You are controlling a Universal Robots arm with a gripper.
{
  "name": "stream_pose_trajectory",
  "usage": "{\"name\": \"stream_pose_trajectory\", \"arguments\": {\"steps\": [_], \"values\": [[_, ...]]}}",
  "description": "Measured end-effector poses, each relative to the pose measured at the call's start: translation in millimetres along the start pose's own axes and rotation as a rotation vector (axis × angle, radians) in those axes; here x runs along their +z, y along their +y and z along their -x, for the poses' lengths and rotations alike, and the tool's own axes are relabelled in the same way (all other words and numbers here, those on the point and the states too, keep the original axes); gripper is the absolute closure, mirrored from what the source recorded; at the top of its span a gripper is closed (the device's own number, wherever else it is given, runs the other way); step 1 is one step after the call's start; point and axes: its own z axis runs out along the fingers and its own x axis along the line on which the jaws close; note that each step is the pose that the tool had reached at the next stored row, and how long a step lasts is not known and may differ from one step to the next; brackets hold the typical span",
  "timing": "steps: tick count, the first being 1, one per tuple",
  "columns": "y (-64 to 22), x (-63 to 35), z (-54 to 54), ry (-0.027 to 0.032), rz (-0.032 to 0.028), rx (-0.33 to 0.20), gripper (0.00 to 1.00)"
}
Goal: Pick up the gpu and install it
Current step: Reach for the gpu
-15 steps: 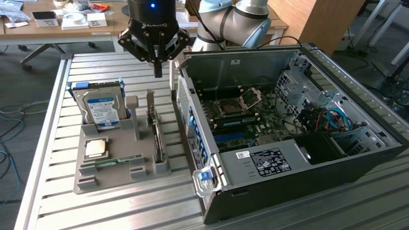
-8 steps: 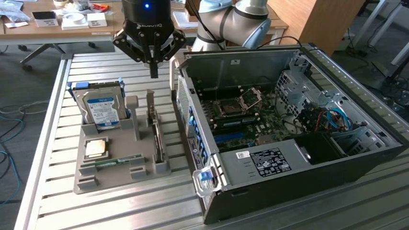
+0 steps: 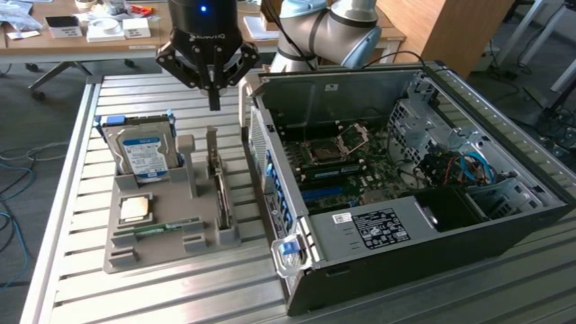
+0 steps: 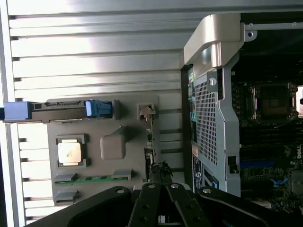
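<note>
The gpu [image 3: 220, 183] stands on its edge in a slot of the grey holder [image 3: 162, 246], with its silver bracket [image 3: 212, 143] upright at the far end. In the wrist view the gpu [image 4: 150, 142] appears edge-on as a thin dark strip. My gripper [image 3: 214, 101] hangs above the bracket end of the card, clear of it, with its fingers shut together and nothing between them. The shut fingertips of the gripper [image 4: 160, 174] show over one end of the card's edge.
An open black computer case [image 3: 504, 223] with its motherboard [image 3: 347, 158] exposed lies just to the exterior view's right of the holder. The holder also carries a blue-labelled hard drive [image 3: 144, 154], a processor chip [image 3: 135, 208] and a green RAM stick [image 3: 168, 228]. All stand on a slatted metal table [image 3: 171, 297].
</note>
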Motion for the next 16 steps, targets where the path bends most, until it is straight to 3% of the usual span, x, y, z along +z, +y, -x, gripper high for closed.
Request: {"name": "stream_pose_trajectory", "arguments": {"steps": [16], "values": [[-5.1, 0.1, -3.6, 0.0001, 0.0000, 0.000, 0.89]]}}
